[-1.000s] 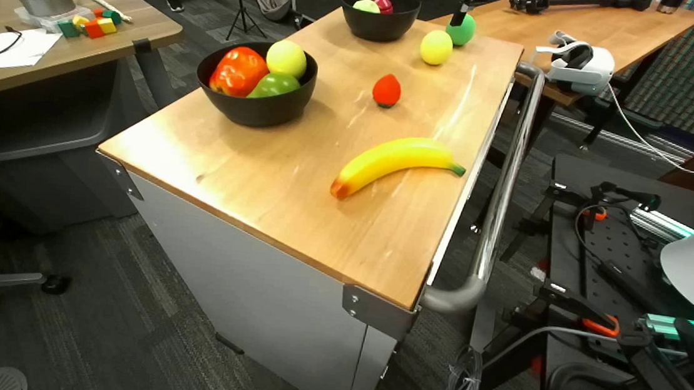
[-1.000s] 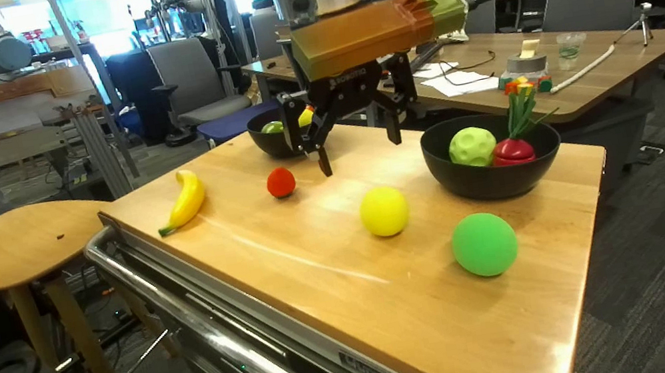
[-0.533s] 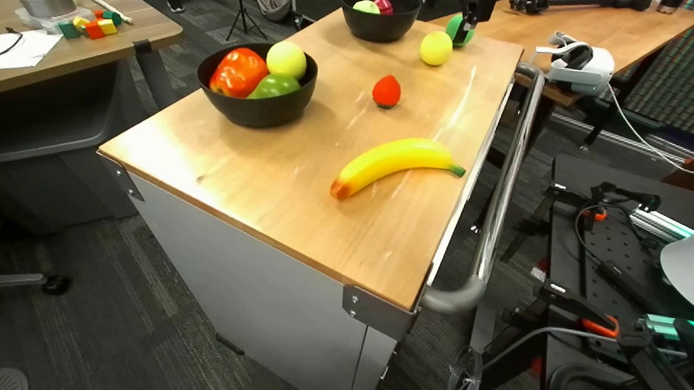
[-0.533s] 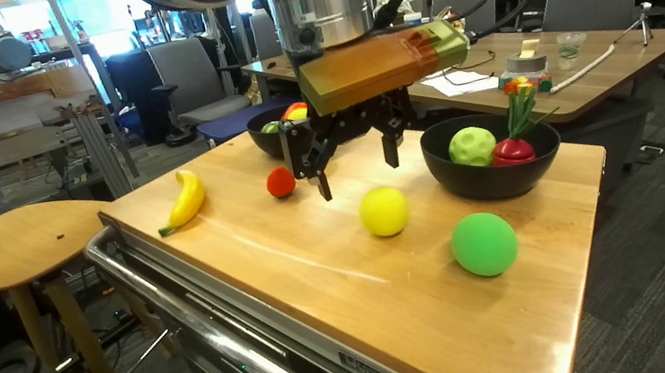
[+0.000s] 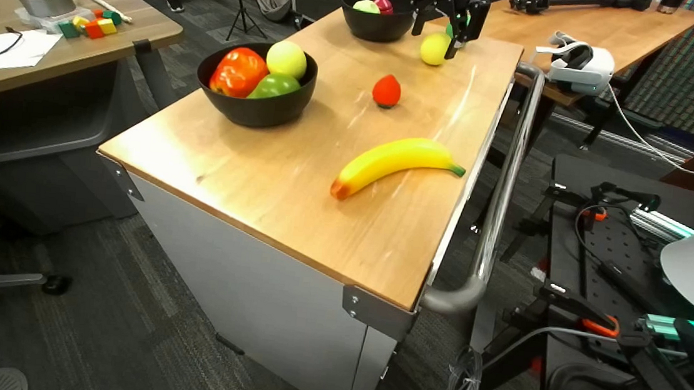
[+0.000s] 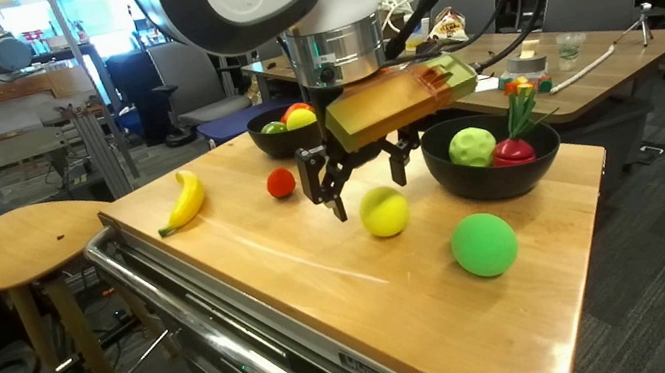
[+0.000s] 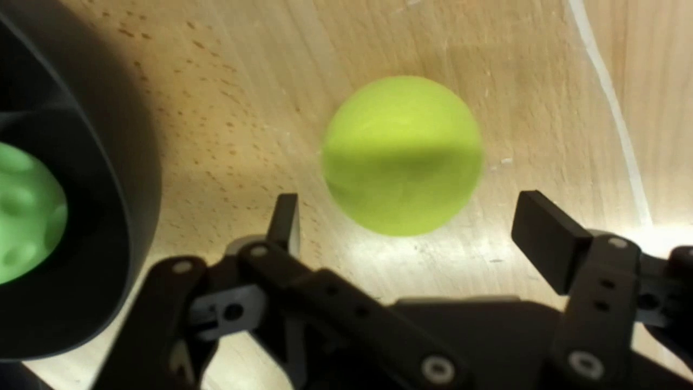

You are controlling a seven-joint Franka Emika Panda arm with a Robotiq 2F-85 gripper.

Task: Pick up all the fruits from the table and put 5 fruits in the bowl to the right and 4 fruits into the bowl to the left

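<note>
Yellow fruit [image 7: 402, 157] near "ROBOTIQ"-lettered pincer [image 5: 434, 43]

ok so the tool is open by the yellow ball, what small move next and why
I'd probably ease the tool down over the yellow ball: in the wrist view its fingers stand apart, one toward either side of the ball, yet most of the ball shows past their tips.
</note>
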